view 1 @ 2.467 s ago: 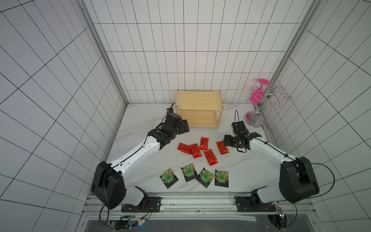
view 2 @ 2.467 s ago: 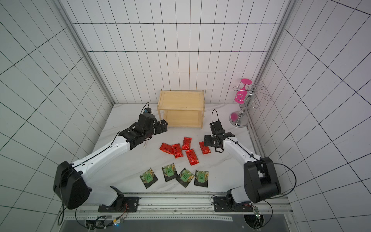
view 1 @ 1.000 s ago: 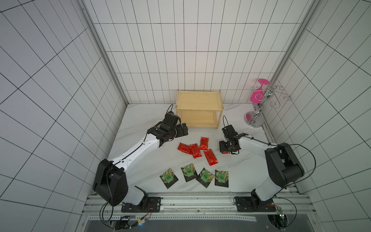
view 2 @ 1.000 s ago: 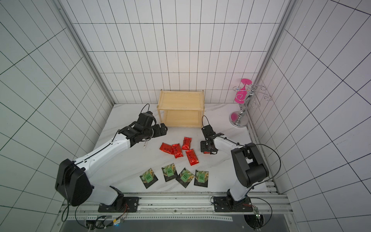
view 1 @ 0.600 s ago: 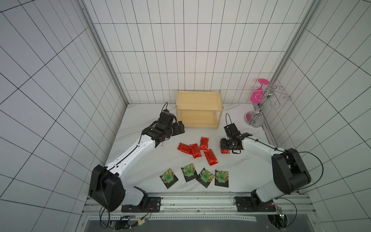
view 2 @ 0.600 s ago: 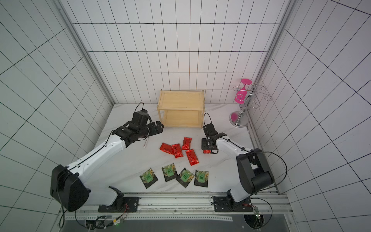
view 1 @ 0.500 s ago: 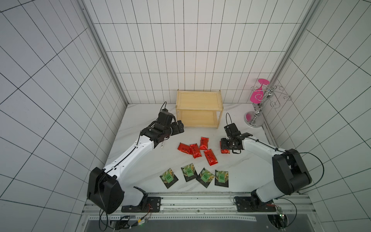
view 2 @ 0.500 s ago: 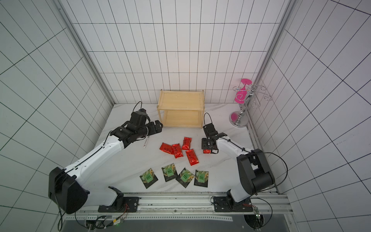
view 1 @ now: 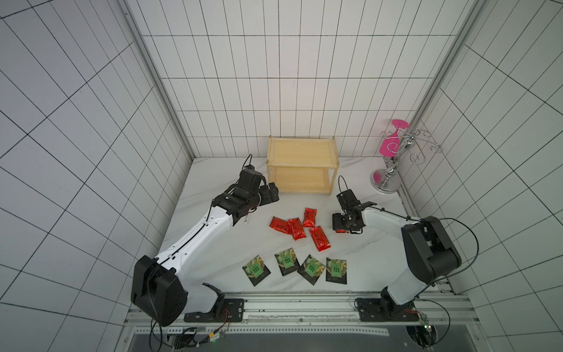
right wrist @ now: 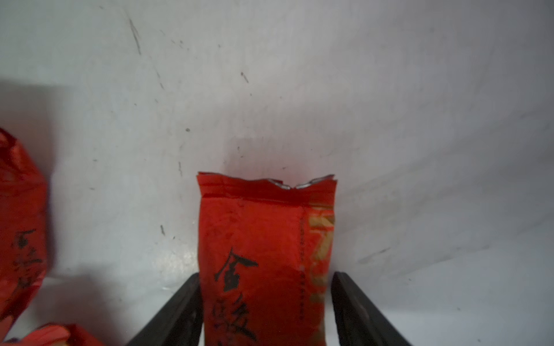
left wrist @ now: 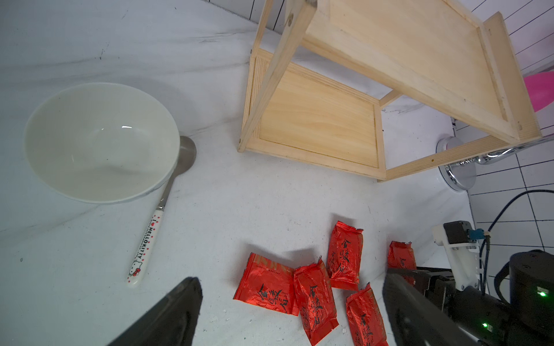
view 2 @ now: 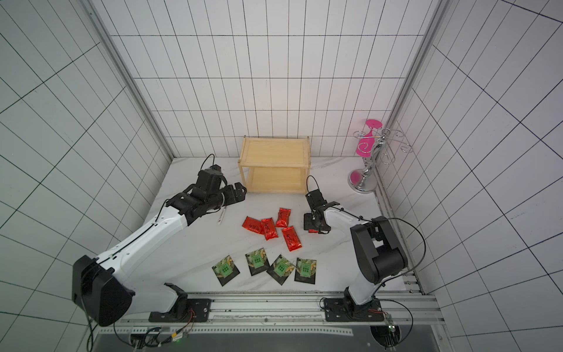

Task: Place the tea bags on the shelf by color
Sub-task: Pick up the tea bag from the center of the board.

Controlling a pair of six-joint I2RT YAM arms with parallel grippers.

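The right claw (right wrist: 265, 277) is set low over the table (view 1: 213, 253) in front of the shelf (view 1: 303, 165), just off the front corner on the right arm's side. A red packet (right wrist: 263, 239) is straddled by its two black fingers (right wrist: 186, 299), which are placed along both long edges. Whether the packet is squeezed or only flanked cannot be told. The packet is seen lying flat on the table, with its crimped end reaching out past the fingertips. In both top views it is almost wholly covered by the claw (view 1: 345, 227).

The left claw (left wrist: 290, 277) is spread wide and nothing is held in it. It is poised above the table off the shelf's other front corner, close to the front post (left wrist: 278, 69).

Four more red packets (view 1: 296, 229) are clustered on the table in front of the shelf, between the two claws. Farther from the shelf, toward the arm bases, four dark sachets (view 1: 286, 261) with green labels are laid in a rough row.

On the left arm's side of the shelf a white bowl (left wrist: 99, 140) is seen in the left wrist view. A spoon (left wrist: 150, 236) is tucked against the bowl's rim. On the right arm's side of the shelf a chrome stand (view 1: 393, 173) is placed by the wall, and a pink glass (view 1: 391, 148) is hung from it upside down.
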